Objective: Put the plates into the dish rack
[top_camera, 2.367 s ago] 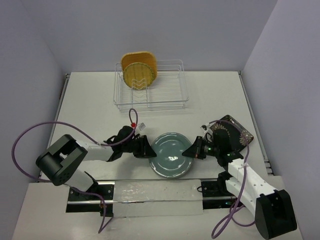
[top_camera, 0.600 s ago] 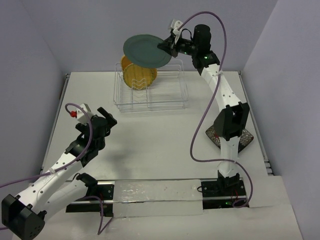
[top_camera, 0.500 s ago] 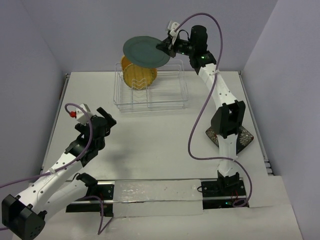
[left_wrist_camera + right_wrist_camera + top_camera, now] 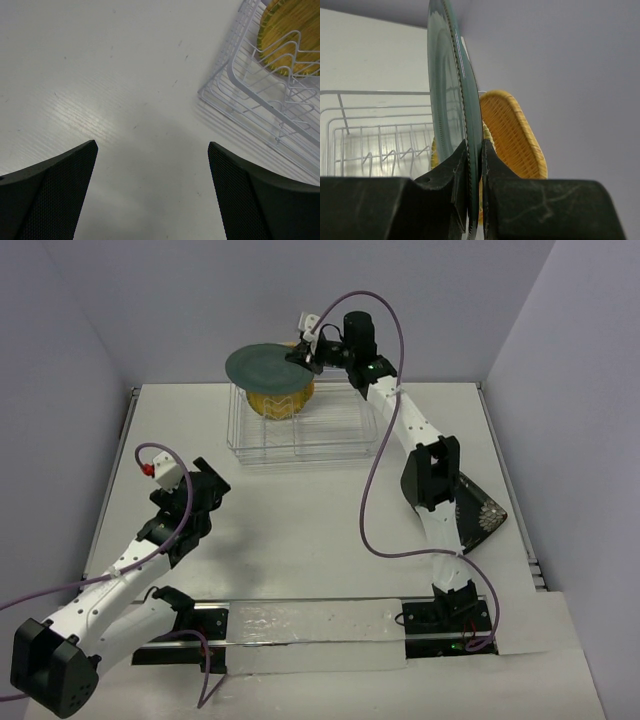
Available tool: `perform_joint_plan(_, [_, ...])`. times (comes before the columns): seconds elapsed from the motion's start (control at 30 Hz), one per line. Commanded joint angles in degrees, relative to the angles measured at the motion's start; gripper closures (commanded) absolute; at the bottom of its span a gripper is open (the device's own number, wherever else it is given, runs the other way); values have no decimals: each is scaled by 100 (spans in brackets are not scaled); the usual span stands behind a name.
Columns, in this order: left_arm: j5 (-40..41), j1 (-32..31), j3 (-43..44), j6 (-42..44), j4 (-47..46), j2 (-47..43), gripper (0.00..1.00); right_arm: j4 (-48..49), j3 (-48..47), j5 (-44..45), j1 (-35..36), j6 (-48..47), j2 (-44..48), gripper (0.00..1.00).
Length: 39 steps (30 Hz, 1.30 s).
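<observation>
My right gripper (image 4: 301, 356) is shut on the rim of the round teal plate (image 4: 262, 366), holding it in the air over the left end of the dish rack (image 4: 340, 430). In the right wrist view the teal plate (image 4: 451, 95) stands edge-on between the jaws of the right gripper (image 4: 475, 146). Behind it the orange-tan plate (image 4: 516, 135) stands in the rack (image 4: 375, 131). The yellow plate (image 4: 280, 400) stands in the rack too. The dark floral plate (image 4: 481, 516) lies at the right, partly behind the right arm. My left gripper (image 4: 207, 486) is open over bare table.
The left wrist view has the open left gripper (image 4: 151, 145) above the white table, with the rack's near corner (image 4: 235, 85) and the yellow plate (image 4: 290, 35) at upper right. Purple walls close the back and sides. A glossy strip (image 4: 310, 625) runs between the arm bases.
The right arm has carried the teal plate leftward and higher, from the table in front of the rack to over its left end. The left arm has moved up and to the left.
</observation>
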State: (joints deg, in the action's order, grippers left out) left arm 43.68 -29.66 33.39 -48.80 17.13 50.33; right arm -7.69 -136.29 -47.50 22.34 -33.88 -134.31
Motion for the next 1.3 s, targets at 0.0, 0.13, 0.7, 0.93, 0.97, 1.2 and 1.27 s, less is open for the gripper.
perform_joint_plan(0.0, [-145, 97, -57, 144, -291, -45, 1, 976, -506, -77, 22, -305, 16, 100])
perform_joint_plan(0.13, [-178, 163, -114, 160, -297, -56, 1, 1044, -514, -75, 34, -330, -161, 100])
perform_joint_plan(0.7, [-564, 259, -219, 456, -676, 131, 1, 1138, -456, 19, 34, -604, -695, 100])
perform_joint_plan(0.93, [-606, 267, -202, 523, -755, 203, 1, 1185, -328, -20, 34, -549, -834, 100])
perform_joint_plan(0.97, [-609, 267, -205, 517, -758, 209, 1, 1193, -311, -2, 34, -549, -851, 100])
perform_joint_plan(1.2, [-658, 276, -211, 520, -812, 232, 1, 1274, -201, 74, 30, -479, -930, 94])
perform_joint_plan(1.27, [-661, 276, -207, 529, -813, 235, 1, 1302, -173, 101, 34, -464, -942, 90])
